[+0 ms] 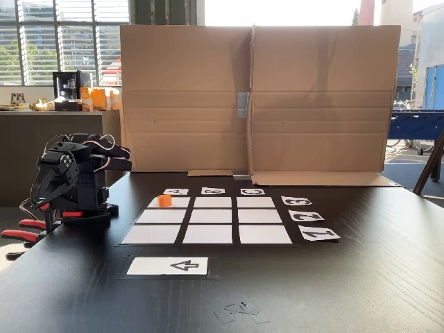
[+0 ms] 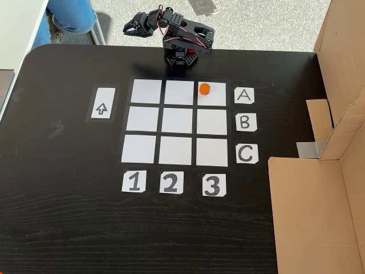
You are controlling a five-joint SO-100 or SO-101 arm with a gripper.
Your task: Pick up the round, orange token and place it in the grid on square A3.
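Observation:
The orange token stands flat on square A3, the corner cell of the grid in line with the A and 3 tags. In a fixed view from the table's front, the token sits on the far left cell of the grid. The black arm is folded back over its base at the table edge. My gripper hangs off past the edge, well clear of the token, with its jaws a little apart and nothing between them. The same gripper points downward at the left.
A white card with a black arrow lies beside the grid. A tall folded cardboard wall stands along one table side, its flaps on the tabletop. Red clamps hold the arm's base. A person's leg is beyond the table.

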